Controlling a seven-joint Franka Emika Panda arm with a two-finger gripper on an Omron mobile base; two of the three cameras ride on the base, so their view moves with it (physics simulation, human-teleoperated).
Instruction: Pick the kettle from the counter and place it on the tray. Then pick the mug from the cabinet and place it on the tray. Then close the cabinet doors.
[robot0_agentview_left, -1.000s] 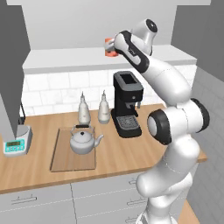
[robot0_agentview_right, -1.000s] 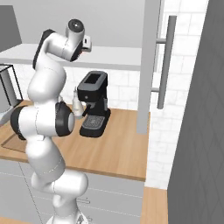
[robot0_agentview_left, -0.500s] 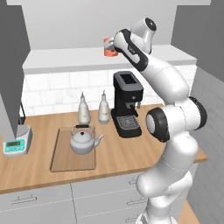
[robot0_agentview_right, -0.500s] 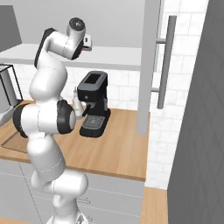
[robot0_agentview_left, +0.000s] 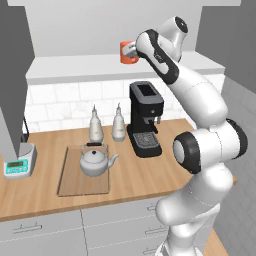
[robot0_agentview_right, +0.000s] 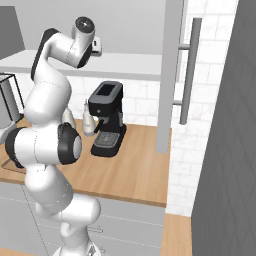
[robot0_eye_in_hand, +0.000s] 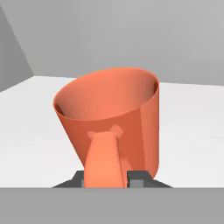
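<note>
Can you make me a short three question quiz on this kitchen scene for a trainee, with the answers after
1. True or false: the kettle sits on the tray.
2. Where is the mug? A) on the counter B) on the cabinet shelf C) on the tray
3. Which part of the mug lies between the fingertips of the gripper in the hand view?

Key:
1. True
2. B
3. Its handle; whether the fingers actually pinch it cannot be told.
</note>
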